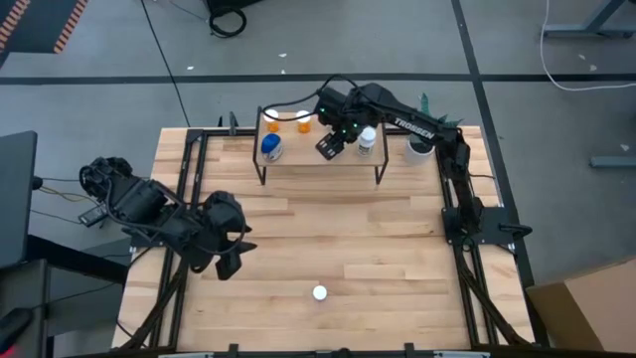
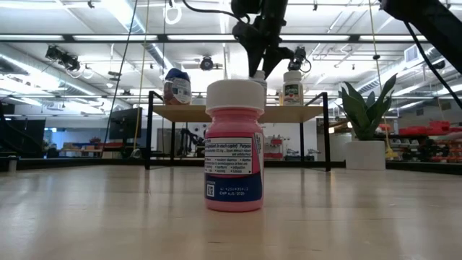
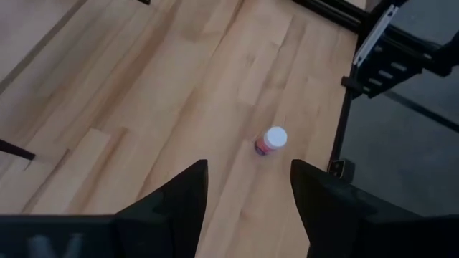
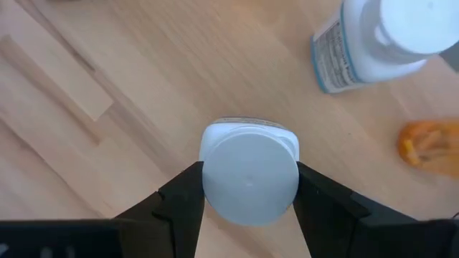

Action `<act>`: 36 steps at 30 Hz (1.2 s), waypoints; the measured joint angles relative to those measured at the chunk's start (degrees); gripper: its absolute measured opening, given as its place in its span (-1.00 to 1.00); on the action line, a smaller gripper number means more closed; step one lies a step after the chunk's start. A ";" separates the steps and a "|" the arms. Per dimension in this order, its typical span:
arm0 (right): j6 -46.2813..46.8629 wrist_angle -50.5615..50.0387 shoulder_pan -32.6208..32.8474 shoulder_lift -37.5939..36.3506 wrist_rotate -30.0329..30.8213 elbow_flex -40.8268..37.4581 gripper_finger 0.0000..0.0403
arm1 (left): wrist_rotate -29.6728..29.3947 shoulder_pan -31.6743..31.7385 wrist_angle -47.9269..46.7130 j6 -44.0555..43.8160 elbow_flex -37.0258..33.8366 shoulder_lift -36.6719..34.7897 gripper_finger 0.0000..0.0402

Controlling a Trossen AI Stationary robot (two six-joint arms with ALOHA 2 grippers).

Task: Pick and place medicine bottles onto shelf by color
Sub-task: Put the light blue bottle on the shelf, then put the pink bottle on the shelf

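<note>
The shelf (image 1: 298, 157) stands at the table's far side, with two orange bottles (image 1: 288, 123), a blue one (image 1: 270, 147) and a white one (image 1: 367, 139) on its board. My right gripper (image 1: 331, 146) hangs over the shelf's middle, shut on a white bottle (image 4: 247, 175). A pink bottle with a white cap (image 1: 319, 292) stands upright on the table near the front edge. My left gripper (image 1: 231, 254) hovers open above the table's left side. In its wrist view the pink bottle (image 3: 271, 140) lies beyond the fingers. My right gripper pinches the white bottle between its two fingers, which sit on opposite sides at the cap (image 4: 211, 190). The fingers come from above, pointing steeply down. The bottle is upright over the shelf board. The pink bottle's cap in the low view hides whether its base rests on the board.
A potted green plant (image 1: 421, 147) stands just right of the shelf. Black frame rails (image 1: 455, 214) run along the table's left and right sides. Bare tabletop lies between the shelf and the pink bottle (image 2: 233, 144).
</note>
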 joint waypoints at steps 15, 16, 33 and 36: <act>-3.35 -0.12 -1.98 0.00 -1.52 0.00 0.03 | -1.93 1.87 4.96 -3.32 -0.02 0.01 -0.03; -3.38 -0.12 -2.00 0.00 -1.89 0.00 0.06 | -1.94 2.14 5.58 -3.28 -0.02 0.01 -0.03; -2.97 -0.96 -2.05 -0.20 -1.95 3.32 0.31 | -2.88 3.06 6.63 -3.25 -0.04 0.32 -0.06; -1.78 -1.04 -1.62 -2.01 -1.51 3.21 0.31 | -2.87 3.95 6.04 -3.19 -0.07 1.44 -0.01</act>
